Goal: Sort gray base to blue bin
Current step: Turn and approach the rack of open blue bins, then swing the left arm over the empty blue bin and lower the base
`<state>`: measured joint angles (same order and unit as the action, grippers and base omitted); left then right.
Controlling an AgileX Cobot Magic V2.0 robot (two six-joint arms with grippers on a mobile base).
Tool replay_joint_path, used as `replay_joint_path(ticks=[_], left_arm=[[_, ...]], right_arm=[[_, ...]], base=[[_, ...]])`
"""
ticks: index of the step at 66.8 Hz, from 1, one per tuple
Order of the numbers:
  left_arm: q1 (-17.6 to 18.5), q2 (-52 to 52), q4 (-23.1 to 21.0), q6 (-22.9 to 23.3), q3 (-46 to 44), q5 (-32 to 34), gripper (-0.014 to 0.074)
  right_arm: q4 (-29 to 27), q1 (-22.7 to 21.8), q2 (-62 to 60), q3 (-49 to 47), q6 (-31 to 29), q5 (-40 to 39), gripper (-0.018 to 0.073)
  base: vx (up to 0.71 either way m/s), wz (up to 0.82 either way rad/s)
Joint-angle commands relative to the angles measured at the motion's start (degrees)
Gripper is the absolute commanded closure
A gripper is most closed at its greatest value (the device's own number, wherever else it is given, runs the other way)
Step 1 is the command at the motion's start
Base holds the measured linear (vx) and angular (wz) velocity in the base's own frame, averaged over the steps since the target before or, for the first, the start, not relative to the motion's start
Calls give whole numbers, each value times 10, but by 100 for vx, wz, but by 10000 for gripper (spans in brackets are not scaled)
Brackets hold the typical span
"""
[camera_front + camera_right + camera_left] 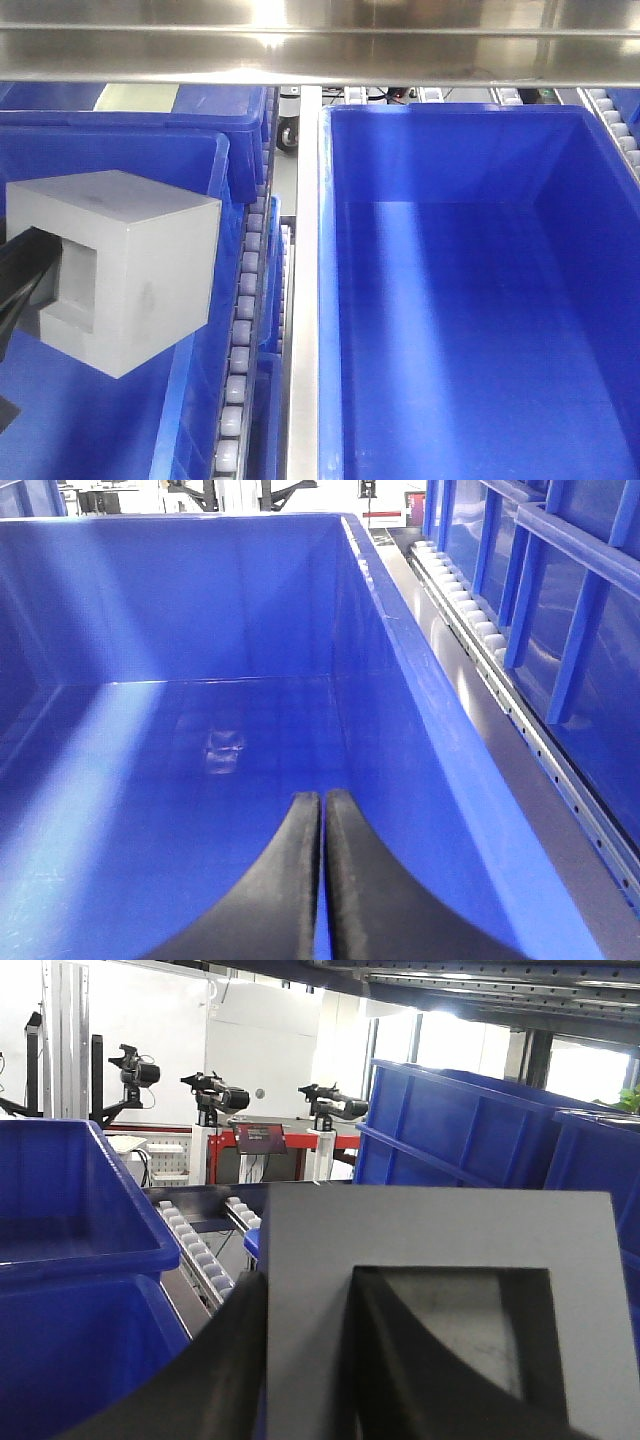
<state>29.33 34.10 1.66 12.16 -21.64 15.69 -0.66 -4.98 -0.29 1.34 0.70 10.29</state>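
The gray base is a light-gray block with a square recess facing left. It hangs in the air over the left bin, left of the large blue bin. My left gripper is shut on it: one black finger is inside the recess, the other outside the wall. In the left wrist view the base fills the lower right and the left gripper clamps its wall. My right gripper is shut and empty, inside or just above the blue bin, which holds nothing.
Another blue bin lies below the held block. A roller track and a metal rail separate the two bins. A steel shelf runs overhead. More blue bins and rollers stand to the right.
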Motion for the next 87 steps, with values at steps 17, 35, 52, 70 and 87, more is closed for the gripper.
replay_joint_path(ticks=[17, 35, 52, 70, 87], left_arm=[[3, -2, -5, 41, -20, 88, 594], [32, 91, 224, 272, -25, 195, 594], [97, 283, 323, 363, -148, 208, 601], [205, 468, 333, 361, -336, 66, 601], [238, 609, 342, 361, -490, -134, 600]], right_arm=[[3, -2, 11, 4, -7, -17, 564], [3, -2, 11, 4, -7, -17, 564], [3, -2, 11, 4, -7, -17, 564], [3, -2, 11, 4, -7, -17, 564], [3, -2, 11, 4, -7, -17, 564]], base=[[0, 0], [0, 0], [0, 0], [0, 0], [0, 0]])
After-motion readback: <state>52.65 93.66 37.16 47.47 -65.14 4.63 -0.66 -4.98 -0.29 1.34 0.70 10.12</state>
